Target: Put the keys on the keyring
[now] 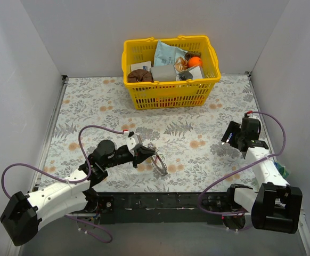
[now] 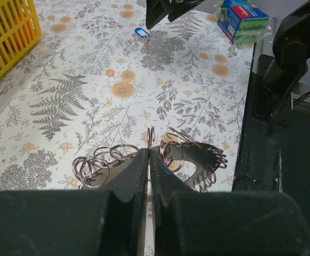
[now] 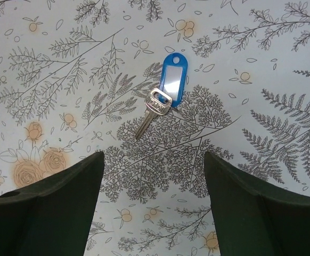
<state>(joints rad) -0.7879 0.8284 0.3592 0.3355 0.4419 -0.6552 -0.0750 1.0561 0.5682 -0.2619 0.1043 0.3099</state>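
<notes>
My left gripper (image 1: 146,152) is shut on the keyring (image 1: 160,164), gripping its rim edge-on. In the left wrist view the fingertips (image 2: 144,160) pinch the thin band (image 2: 151,136), which curves off to the right (image 2: 205,154). It carries several small wire split rings (image 2: 96,160). A silver key with a blue plastic tag (image 3: 163,101) lies flat on the floral cloth and also shows in the left wrist view (image 2: 140,33). My right gripper (image 3: 153,160) hovers just short of that key, open and empty. It shows in the top view (image 1: 229,137). No other keys show.
A yellow basket (image 1: 165,93) full of items stands at the back centre. A blue-and-green pack (image 2: 243,18) lies near the right edge by the right arm. White walls enclose the cloth-covered table (image 1: 91,112). A black rail (image 1: 160,201) runs along the near edge.
</notes>
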